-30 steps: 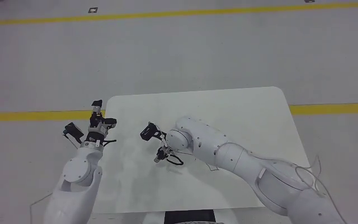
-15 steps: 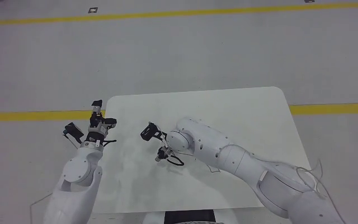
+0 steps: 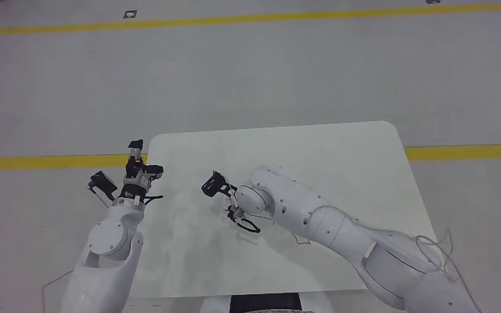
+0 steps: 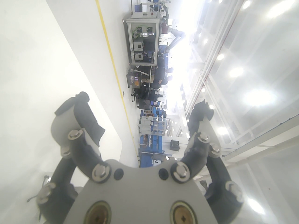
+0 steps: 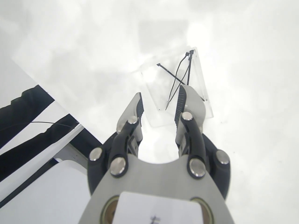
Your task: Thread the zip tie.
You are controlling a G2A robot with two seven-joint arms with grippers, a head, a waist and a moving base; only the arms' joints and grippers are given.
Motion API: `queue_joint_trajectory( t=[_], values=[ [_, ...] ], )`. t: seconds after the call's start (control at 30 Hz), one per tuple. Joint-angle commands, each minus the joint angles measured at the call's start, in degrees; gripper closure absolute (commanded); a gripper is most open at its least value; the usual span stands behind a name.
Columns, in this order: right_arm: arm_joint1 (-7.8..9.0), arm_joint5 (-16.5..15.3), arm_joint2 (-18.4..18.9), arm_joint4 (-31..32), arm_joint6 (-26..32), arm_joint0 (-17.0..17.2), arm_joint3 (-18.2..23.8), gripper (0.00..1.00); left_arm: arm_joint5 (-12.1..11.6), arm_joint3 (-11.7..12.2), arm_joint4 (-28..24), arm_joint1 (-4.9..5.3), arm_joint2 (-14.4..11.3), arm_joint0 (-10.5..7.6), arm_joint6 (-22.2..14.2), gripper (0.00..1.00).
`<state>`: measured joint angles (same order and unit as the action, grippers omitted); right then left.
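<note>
While the right end effector (image 5: 160,101) hangs low over the white counter (image 3: 337,156), its two ribbed fingers stand spread apart with nothing between them. In the top view it sits near 9 o'clock from the counter's centre (image 3: 223,200). Just past its fingertips lie a few thin black zip ties (image 5: 174,76), crossed over one another on a clear tray (image 5: 158,89) that rests flat on the counter. One fingertip overlaps the ties' lower ends in the right wrist view; whether it touches them cannot be told.

The left end effector (image 3: 117,164) is held just off the counter's 9 o'clock edge, well apart from the ties. Its dark fingers are spread wide and empty (image 4: 140,115), pointing out along the counter's edge.
</note>
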<state>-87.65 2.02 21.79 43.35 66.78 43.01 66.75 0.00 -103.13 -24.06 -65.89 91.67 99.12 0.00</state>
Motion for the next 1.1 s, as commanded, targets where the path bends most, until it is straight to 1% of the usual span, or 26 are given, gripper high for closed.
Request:
queue_joint_trajectory(
  t=[0.0,0.03,0.1,0.17,0.33,0.43,0.53,0.63,0.9,1.07],
  values=[
    [-0.17,-0.2,0.0,0.2,-0.1,0.2,-0.5,0.75,0.0,0.0,0.0,0.0,0.0,0.0,0.0,0.0],
    [-0.26,-0.3,0.1,0.3,-0.2,0.2,-0.7,0.77,0.0,0.0,0.0,0.0,0.0,0.0,0.0,0.0],
    [-0.49,-0.5,0.1,0.4,-0.3,0.3,-1.3,0.76,0.0,0.0,0.0,0.0,0.0,0.0,0.0,0.0],
    [-0.73,-0.6,0.1,0.6,-0.5,0.4,-1.8,0.79,0.0,0.0,0.0,0.0,0.0,0.0,0.0,0.0],
    [-1.45,-0.6,0.1,1.0,-0.8,0.5,-3.6,0.83,0.0,0.0,0.0,0.0,0.0,0.0,0.0,0.0],
    [-1.87,-0.8,0.2,1.1,-1.2,0.5,-4.5,0.89,0.0,0.0,0.0,0.0,0.0,0.0,0.0,0.0],
    [-2.27,-0.9,0.3,1.3,-1.6,0.6,-5.4,0.91,0.0,0.0,0.0,0.0,0.0,0.0,0.0,0.0],
    [-2.63,-0.7,0.4,1.4,-1.9,0.7,-6.3,0.96,0.0,0.0,0.0,0.0,0.0,0.0,0.0,0.0],
    [-3.66,-0.7,0.6,2.0,-2.7,0.9,-8.4,0.93,0.0,0.0,0.0,0.0,0.0,0.0,0.0,0.0],
    [-4.23,-1.0,0.7,2.2,-3.0,0.9,-9.6,0.85,0.0,0.0,0.0,0.0,0.0,0.0,0.0,0.0]
  ],
)
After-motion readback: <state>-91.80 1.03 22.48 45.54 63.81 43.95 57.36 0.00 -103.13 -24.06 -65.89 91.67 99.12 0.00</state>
